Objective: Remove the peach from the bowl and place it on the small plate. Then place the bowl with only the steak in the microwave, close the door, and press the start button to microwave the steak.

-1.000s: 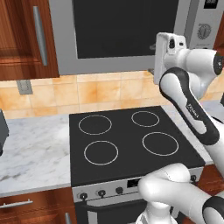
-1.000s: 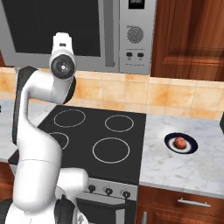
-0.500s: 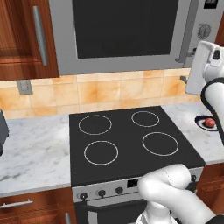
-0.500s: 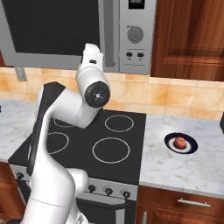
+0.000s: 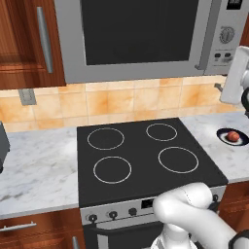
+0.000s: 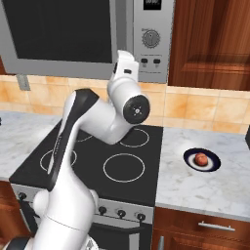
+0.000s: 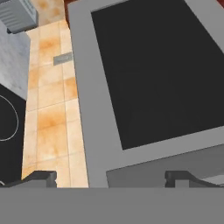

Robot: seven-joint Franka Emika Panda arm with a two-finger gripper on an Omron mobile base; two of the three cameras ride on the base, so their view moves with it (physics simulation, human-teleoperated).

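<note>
Even bright rendered light, faint soft shadows, no glare, sharp throughout

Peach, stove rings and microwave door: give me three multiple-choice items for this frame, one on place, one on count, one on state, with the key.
1. Where does the peach lie?
A. in a bowl on the stove
B. on the small plate, on the counter right of the stove
C. inside the microwave

2. How many white rings mark the black stove top?
A. two
B. six
C. four

3. How does the microwave door stand?
A. shut
B. swung wide open
C. taken off

Key:
1 B, the right base view shows the red-orange fruit on the navy-rimmed plate on the marble.
2 C, the left base view shows four rings.
3 A, the dark window lies flush in its frame in both base views.
</note>
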